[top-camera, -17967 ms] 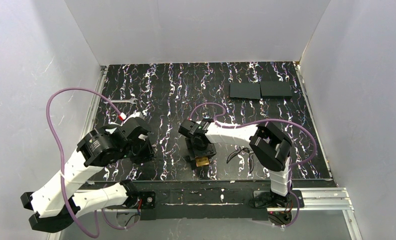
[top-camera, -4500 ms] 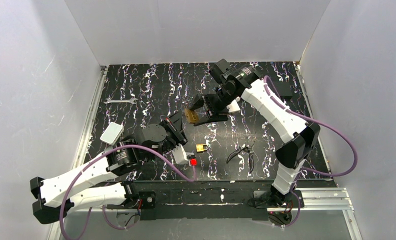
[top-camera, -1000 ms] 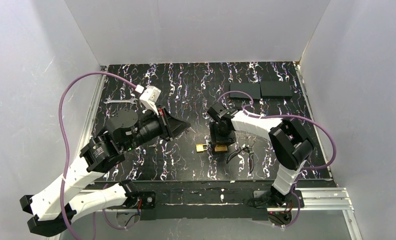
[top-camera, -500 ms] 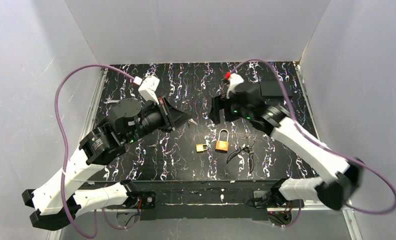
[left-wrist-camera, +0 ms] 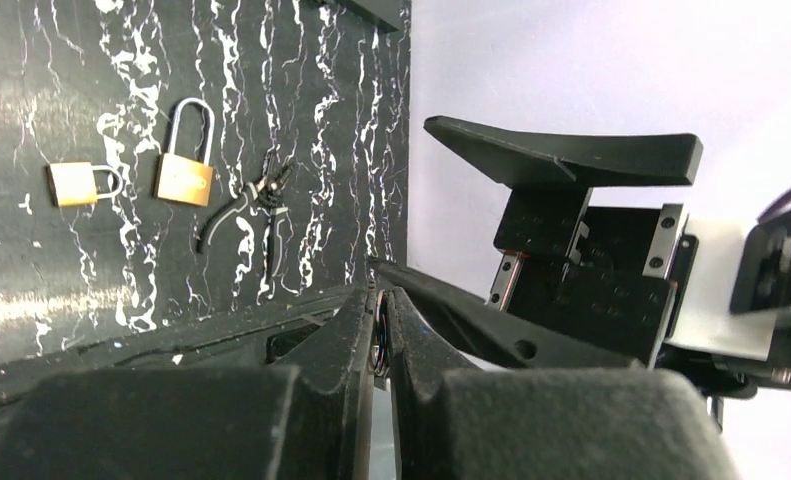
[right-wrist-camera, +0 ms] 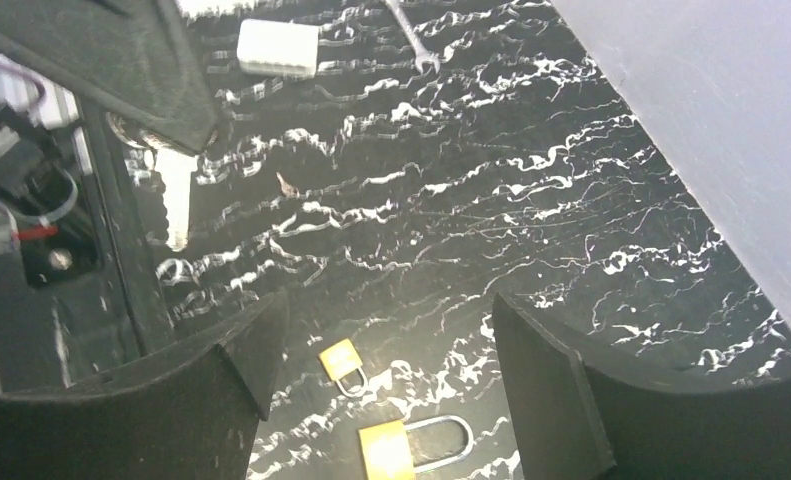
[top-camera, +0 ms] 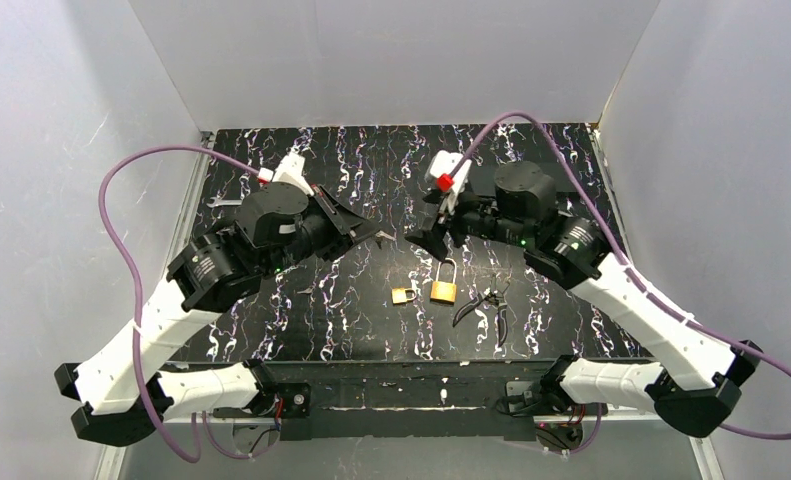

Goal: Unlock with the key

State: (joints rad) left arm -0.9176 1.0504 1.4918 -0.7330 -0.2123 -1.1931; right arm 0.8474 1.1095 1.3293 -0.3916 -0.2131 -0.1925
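Risk: key slip | left jaws pinch key (left-wrist-camera: 379, 338) edge-on, aloft left of large padlock (top-camera: 444, 286) | right jaws wide, empty, above it | thin pinch may let key twist during insertion.

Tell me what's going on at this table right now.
The left gripper has its fingers shut on a thin metal piece, apparently the key, and holds it above the table. The right gripper hangs open and empty over two brass padlocks, the small padlock and the large padlock, which lie side by side. Neither lock is held, and the key is in neither.
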